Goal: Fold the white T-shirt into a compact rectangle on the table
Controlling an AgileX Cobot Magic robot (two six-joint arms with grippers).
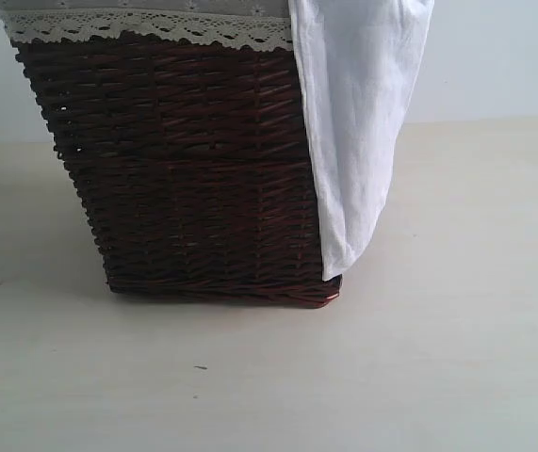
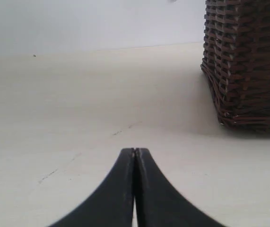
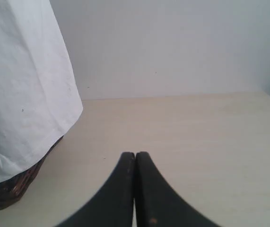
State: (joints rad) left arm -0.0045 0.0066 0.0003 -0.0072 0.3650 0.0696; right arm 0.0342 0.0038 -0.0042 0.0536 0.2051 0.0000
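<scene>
Dark brown wicker basket [image 1: 188, 169] sits on the pale beige surface [image 1: 438, 358], filling most of the exterior view; grey liner with white lace trim [image 1: 146, 24] is folded over its top rim. White T-shirt [image 1: 358, 113] hangs out of the basket over the right-hand corner, draped down the outer wall, its lower edge ending just above the basket's base and not touching the surface as far as I can tell. Lettering, collar and tag are not visible from here, only plain white fabric with soft vertical folds. Neither arm shows in the exterior view. Left pincer [image 2: 134, 152] is fully closed, black fingers pressed tip to tip, nothing between them, low over bare surface; the basket's lower corner is ahead of it and off to one side, well apart from the tips. A few faint scuff marks [image 2: 120, 132] on the surface between pincer and basket. Right pincer [image 3: 135, 155] is likewise closed flat on itself, empty, over bare surface; the hanging shirt and the bit of basket base under it are near but clear of the fingers, no contact. Shirt hem in the right wrist view covers almost all of that basket corner, only a sliver of wicker showing below it. Plain pale wall [image 3: 172, 47] behind the surface
</scene>
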